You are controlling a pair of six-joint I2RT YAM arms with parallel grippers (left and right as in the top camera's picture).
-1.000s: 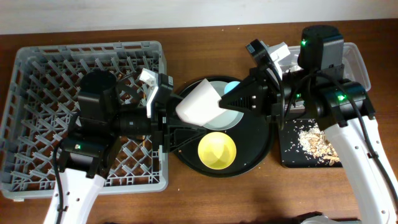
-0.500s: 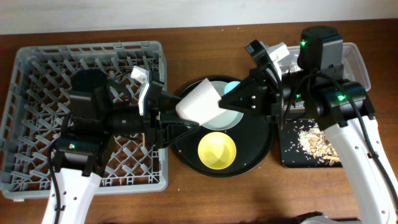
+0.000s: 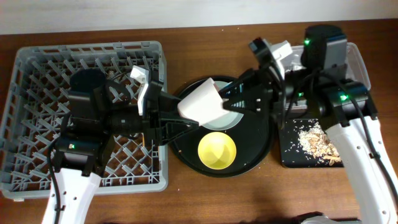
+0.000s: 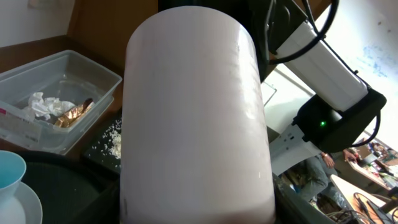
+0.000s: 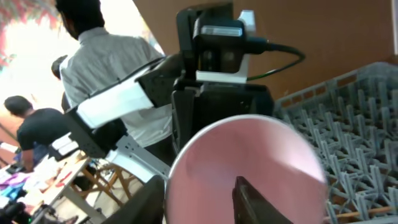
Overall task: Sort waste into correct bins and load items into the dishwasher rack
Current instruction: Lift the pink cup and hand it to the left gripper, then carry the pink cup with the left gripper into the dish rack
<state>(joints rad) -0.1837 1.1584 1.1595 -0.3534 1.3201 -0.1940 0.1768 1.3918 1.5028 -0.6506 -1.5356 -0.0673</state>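
Just changed: the right gripper [image 3: 231, 104], clamped on the pink cup's [image 3: 200, 102] rim a second ago, has parted its fingers. The left gripper [image 3: 179, 118] has narrowed around the cup's other end.
Meaning for the task: I read this as a handover in mid-air, with the cup passing to the arm beside the dishwasher rack [image 3: 37, 74]. Loading the cup looks like the next step.
Right gripper: partly open. In its wrist view one finger [image 5: 245, 199] sits in front of the pink disc and the other stands outside the rim, neither pinching the wall.
Left gripper: the cup fills its wrist view and hides the fingers. I cannot tell whether the grip is closed firm.
Cup position: raised between the two grippers, above the left part of the round black tray [image 3: 264, 149]. It is clear of the yellow bowl [image 3: 217, 151] and the plate [image 3: 231, 119].
Cup long axis: near level, running across the desk from arm to arm, slightly diagonal.
Cup pointing: wide mouth towards the right gripper, base towards the left gripper.
Risk: if the left grip is not yet firm, the cup could tip onto the tray.
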